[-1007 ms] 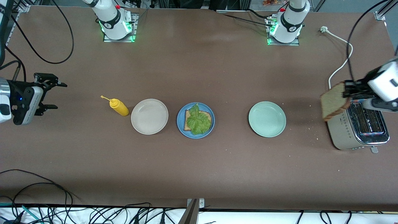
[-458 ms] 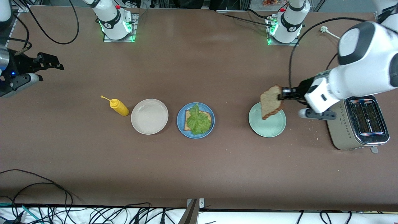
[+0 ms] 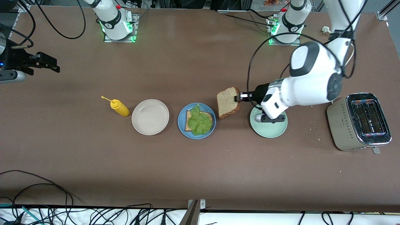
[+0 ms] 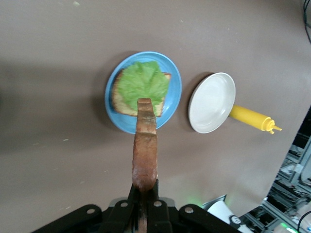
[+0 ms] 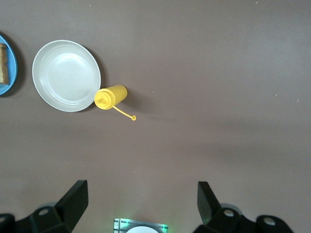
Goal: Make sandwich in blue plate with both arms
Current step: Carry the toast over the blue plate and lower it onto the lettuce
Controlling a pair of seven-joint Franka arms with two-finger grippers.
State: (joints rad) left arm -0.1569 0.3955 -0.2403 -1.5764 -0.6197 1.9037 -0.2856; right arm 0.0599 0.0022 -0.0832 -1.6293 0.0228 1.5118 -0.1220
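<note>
**Left gripper carrying top bread slice, in the air beside the blue plate**

Left gripper [image 3: 241, 96]: black two-finger type, jaws clamped tight on the edge of a square brown wholemeal bread slice with dark crust [image 3: 227, 102]. The slice hangs tilted, near upright, over the bare brown bench [image 3: 200, 172] between the round matte mid-blue plate [image 3: 182, 124] and the round pale green plate [image 3: 275, 131]. In the left wrist view the slice is seen edge-on [image 4: 145, 145], its tip in front of the lettuce on the blue plate.

Left arm pose: white arm reaches from its base at the top of the front view, bends at the elbow and lies low and roughly level, with the wrist over the pale green plate.

On the blue plate: a second brown bread slice [image 3: 188, 122] lying flat, with a crinkled green lettuce leaf [image 3: 199, 121] on top of it.

Right gripper [image 3: 47, 63]: fingers spread wide, holding nothing, over the bench at the right arm's end. The right arm waits there.

Also on the bench: a round beige plate [image 3: 150, 117] just beside the blue plate, a yellow squeeze bottle [image 3: 119, 107] lying beside the beige plate, and a silver two-slot toaster [image 3: 359, 122] at the left arm's end.
</note>
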